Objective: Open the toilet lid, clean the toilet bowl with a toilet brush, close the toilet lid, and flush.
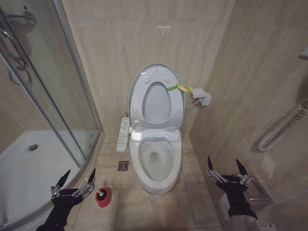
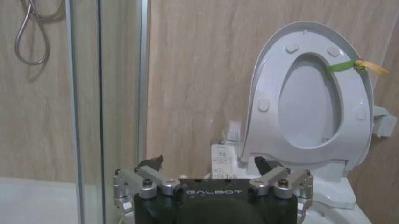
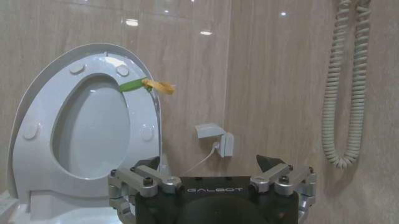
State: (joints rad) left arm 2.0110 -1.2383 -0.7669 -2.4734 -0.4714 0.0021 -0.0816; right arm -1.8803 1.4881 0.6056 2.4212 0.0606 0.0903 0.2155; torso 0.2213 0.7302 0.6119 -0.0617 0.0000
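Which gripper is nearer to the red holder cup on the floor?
Left. The left gripper hangs open right beside the red holder cup; the right gripper, also open, is across the toilet bowl from it.

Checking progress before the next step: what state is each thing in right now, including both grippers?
Large white oval plastic toilet lid: raised upright against the wall, the seat up with it.
White ceramic toilet bowl: uncovered.
Toilet brush in its round red holder cup: standing on the floor, ungrasped.
Left gripper: fingers open, empty, beside the red cup.
Right gripper: fingers open, empty, right of the bowl.
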